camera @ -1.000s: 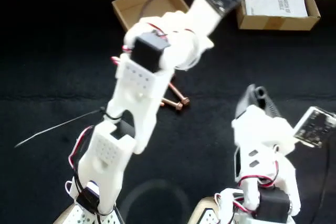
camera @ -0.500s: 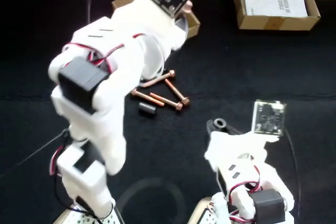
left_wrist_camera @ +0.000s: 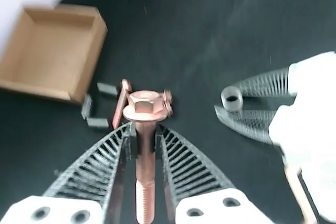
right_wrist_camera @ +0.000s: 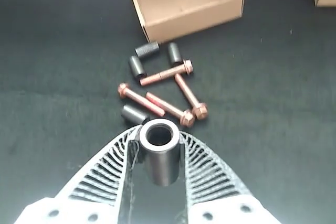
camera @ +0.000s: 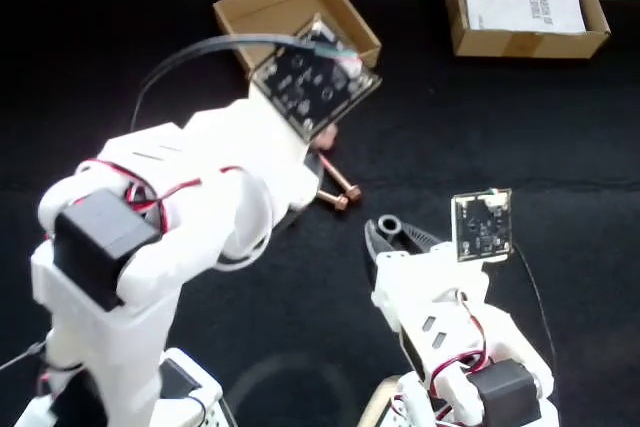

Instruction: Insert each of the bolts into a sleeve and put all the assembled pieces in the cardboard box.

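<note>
Above the black table [right_wrist_camera: 273, 103], the left gripper [left_wrist_camera: 143, 129] is clamped on a copper-coloured hex-head bolt [left_wrist_camera: 144, 109]. The right gripper [right_wrist_camera: 159, 129] is closed around a dark grey metal sleeve [right_wrist_camera: 161, 163]. Several loose copper bolts [right_wrist_camera: 165, 74] and short dark sleeves [right_wrist_camera: 147, 51] lie beside the open cardboard box [right_wrist_camera: 194, 13].

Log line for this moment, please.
left gripper: shut on bolt | right gripper: shut on sleeve | bolt, sleeve apart | box: empty | table: loose bolts, loose sleeves
</note>
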Robot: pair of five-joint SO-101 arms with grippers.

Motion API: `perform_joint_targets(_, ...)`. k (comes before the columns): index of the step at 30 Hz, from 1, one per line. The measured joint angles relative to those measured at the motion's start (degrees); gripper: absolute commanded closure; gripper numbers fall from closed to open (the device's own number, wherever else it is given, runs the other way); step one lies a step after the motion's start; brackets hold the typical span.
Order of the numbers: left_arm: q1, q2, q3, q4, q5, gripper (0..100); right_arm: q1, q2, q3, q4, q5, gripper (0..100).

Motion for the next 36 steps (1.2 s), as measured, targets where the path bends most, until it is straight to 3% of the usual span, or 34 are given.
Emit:
perform_joint_targets(8, 0.09, -10.55, 23.12, -0.53, 0.0, 99, 0.0, 0.0, 0.0, -1.41, 0.0, 99.1)
perform_joint_targets(12, 0.09, -17.85, 31.47, -6.24, 0.09, 99, 0.0, 0.0, 0.0, -1.41, 0.0, 99.1)
perform_joint_targets(18, 0.18, -32.35, 48.97, -25.05, 5.98, 99, 0.09, 0.0, 2.64, -2.02, 0.0, 99.1)
perform_joint_targets(26, 0.18, -47.47, 74.99, -53.8, 16.26, 99, 0.09, 0.0, 7.3, -11.6, 0.0, 99.1)
perform_joint_targets(36, 0.18, -49.32, 87.21, -78.59, 27.43, 99, 0.09, 0.0, 11.34, -18.02, 0.0, 99.1)
